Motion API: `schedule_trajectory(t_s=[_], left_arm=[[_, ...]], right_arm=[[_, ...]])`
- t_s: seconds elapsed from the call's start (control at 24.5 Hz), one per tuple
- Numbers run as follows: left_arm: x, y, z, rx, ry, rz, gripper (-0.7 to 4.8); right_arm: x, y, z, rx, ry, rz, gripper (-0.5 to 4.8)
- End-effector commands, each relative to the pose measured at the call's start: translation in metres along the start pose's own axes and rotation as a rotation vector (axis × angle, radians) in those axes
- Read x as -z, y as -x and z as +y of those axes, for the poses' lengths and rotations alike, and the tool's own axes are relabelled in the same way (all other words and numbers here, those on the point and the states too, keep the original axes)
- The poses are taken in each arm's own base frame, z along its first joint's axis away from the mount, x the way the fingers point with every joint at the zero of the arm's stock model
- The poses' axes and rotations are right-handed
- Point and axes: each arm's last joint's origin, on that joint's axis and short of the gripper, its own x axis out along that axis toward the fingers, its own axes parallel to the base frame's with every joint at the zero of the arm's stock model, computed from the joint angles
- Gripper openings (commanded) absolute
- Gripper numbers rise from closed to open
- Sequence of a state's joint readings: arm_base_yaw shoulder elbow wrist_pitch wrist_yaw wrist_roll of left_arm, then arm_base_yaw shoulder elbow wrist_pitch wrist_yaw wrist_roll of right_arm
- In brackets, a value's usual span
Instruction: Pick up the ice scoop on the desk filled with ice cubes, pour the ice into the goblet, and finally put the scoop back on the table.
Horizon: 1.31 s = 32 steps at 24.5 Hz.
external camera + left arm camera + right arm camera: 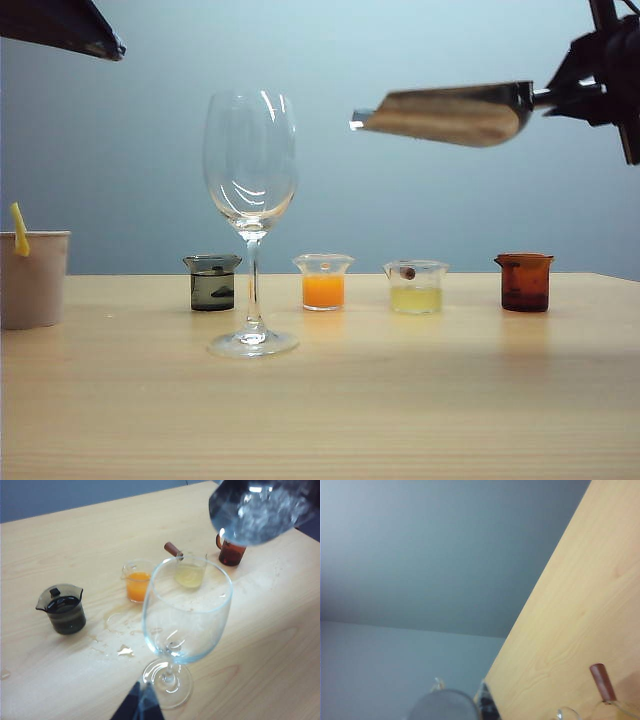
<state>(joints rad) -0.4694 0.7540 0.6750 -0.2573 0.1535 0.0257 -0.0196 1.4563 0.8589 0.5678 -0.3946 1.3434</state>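
Ice scoop (455,113): silver, trough-shaped, held aloft and near level, well above the table (320,410), mouth pointing toward the goblet (250,215) but short of its rim, to the right in the exterior view. Ice cubes (265,507): whitish, glistening, seen in the scoop's bowl from the left wrist view; none visible in the goblet. Right gripper (590,95): at the upper right edge of the exterior view, clamped on the scoop's thin handle; fingertips themselves hard to make out among dark parts. Left gripper (137,707): only a dark tip showing at the edge of its own wrist view, raised above the goblet's side of the table, holding nothing visible; open or closed not discernible. Goblet: upright, clear, apparently empty, foot on the table in front of the beaker row. Gray beaker (212,282), orange beaker (323,281), pale yellow beaker (416,287), brown beaker (524,281): in a row behind. Paper cup (32,278) with yellow straw at far left. Small wet spills (120,647) on the wood near the goblet's foot. Step in hand, judged: carry to the goblet, pour not begun. Next move calls for bringing the scoop's mouth over the rim, then tilting slowly, without knocking the slender glass.
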Motion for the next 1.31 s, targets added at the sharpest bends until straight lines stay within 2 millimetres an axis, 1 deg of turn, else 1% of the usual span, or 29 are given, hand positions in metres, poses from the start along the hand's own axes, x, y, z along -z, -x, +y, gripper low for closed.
schedule_trajectory(t_s=[0.04, 0.12, 0.24, 0.33, 0.37, 0.49, 0.57, 0.69, 0.78, 0.9, 1.31], left_arm=[[-0.005, 0.0, 0.0, -0.003, 0.032, -0.029, -0.06], [-0.006, -0.001, 0.0, -0.003, 0.036, -0.033, -0.06], [-0.011, -0.002, 0.001, -0.003, 0.035, -0.034, -0.06], [-0.018, -0.004, 0.001, -0.004, 0.032, -0.038, -0.06], [-0.02, -0.004, 0.001, -0.003, 0.032, -0.035, -0.06], [-0.026, -0.008, 0.002, -0.002, 0.033, -0.032, -0.06], [-0.029, -0.011, 0.002, 0.001, 0.033, -0.029, -0.06], [-0.03, -0.013, 0.002, 0.006, 0.035, -0.025, -0.06], [-0.031, -0.013, 0.002, 0.007, 0.036, -0.027, -0.06], [-0.03, -0.013, 0.001, 0.011, 0.036, -0.025, -0.06], [-0.03, -0.014, -0.004, 0.043, 0.027, -0.022, -0.06]], right_arm=[[0.003, -0.005, 0.02, -0.033, 0.01, 0.02, -0.06], [0.003, -0.007, 0.026, -0.026, 0.022, 0.028, -0.06], [0.009, -0.012, 0.037, -0.035, 0.031, 0.051, -0.06], [0.009, -0.014, 0.046, -0.036, 0.043, 0.046, -0.06], [0.012, -0.016, 0.05, -0.037, 0.054, 0.054, -0.06], [0.014, -0.018, 0.056, -0.032, 0.052, 0.06, -0.06], [0.019, -0.02, 0.06, -0.03, 0.053, 0.07, -0.06], [0.022, -0.021, 0.061, -0.025, 0.051, 0.069, -0.06], [0.03, -0.024, 0.062, -0.014, 0.061, 0.091, -0.06], [0.031, -0.024, 0.063, -0.015, 0.063, 0.089, -0.05], [0.044, -0.027, 0.067, -0.022, 0.065, 0.116, -0.06]])
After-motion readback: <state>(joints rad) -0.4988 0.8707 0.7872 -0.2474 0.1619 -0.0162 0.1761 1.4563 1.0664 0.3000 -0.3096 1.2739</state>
